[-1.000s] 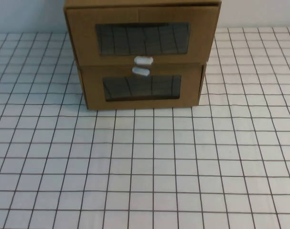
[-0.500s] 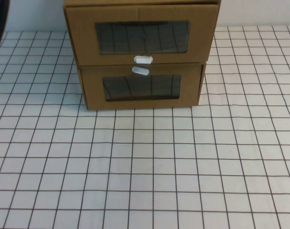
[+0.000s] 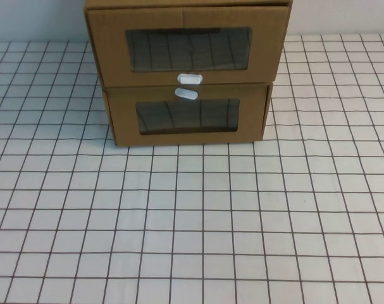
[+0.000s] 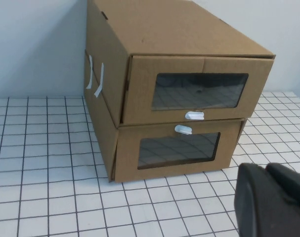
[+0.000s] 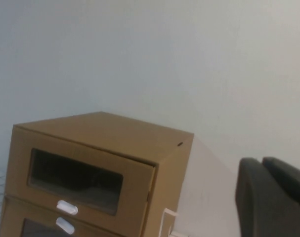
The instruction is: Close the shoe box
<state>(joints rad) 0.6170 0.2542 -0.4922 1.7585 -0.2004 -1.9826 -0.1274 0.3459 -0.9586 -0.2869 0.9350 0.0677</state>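
Observation:
The shoe box [image 3: 188,52] is the upper brown cardboard drawer, with a wide clear window and a white pull tab [image 3: 190,79] below it. It sits about flush in its shell, on top of a like drawer [image 3: 186,117]. It also shows in the left wrist view [image 4: 199,91] and the right wrist view [image 5: 75,180]. Neither gripper shows in the high view. My left gripper [image 4: 266,170] is shut and empty, low over the table, in front of and to the left of the stack. My right gripper [image 5: 262,162] is shut and empty, off to the stack's right.
The stack stands at the back of a white table with a black grid [image 3: 204,215], against a pale wall [image 5: 189,59]. White tape strips [image 4: 95,76] hold the two shells together on the stack's left side.
A dark arm part at the far left edge of the high view half a second ago is now out of sight. The boxes have not visibly moved.

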